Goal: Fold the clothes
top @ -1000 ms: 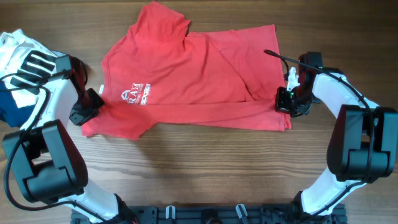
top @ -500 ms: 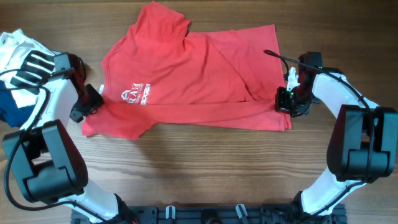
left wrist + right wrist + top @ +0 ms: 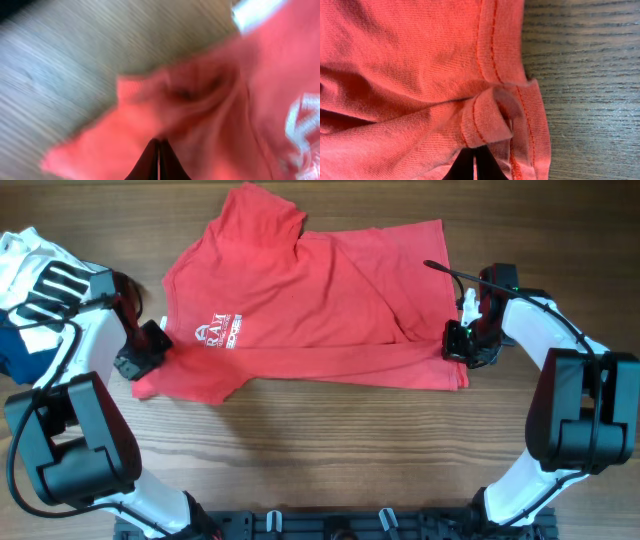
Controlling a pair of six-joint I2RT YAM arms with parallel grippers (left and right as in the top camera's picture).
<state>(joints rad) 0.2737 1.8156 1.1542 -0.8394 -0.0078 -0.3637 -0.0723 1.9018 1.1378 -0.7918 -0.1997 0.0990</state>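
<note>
The red T-shirt [image 3: 320, 310] lies partly folded on the wooden table, with white lettering [image 3: 222, 332] facing up and a small white tag [image 3: 161, 325] at its left edge. My left gripper [image 3: 150, 352] is at the shirt's left sleeve. In the blurred left wrist view its jaws [image 3: 158, 142] are shut with bunched red fabric [image 3: 210, 115] at the tips. My right gripper [image 3: 460, 345] is at the shirt's lower right hem. In the right wrist view its jaws [image 3: 475, 149] are shut on a rolled fold of the stitched hem [image 3: 487, 117].
A white garment with black stripes [image 3: 40, 275] and a navy garment [image 3: 12, 355] lie at the far left, beside the left arm. Bare wooden table [image 3: 320, 450] runs along the front below the shirt.
My left gripper shifted slightly at the sleeve's left edge. The right gripper and the shirt's right side have not moved.
</note>
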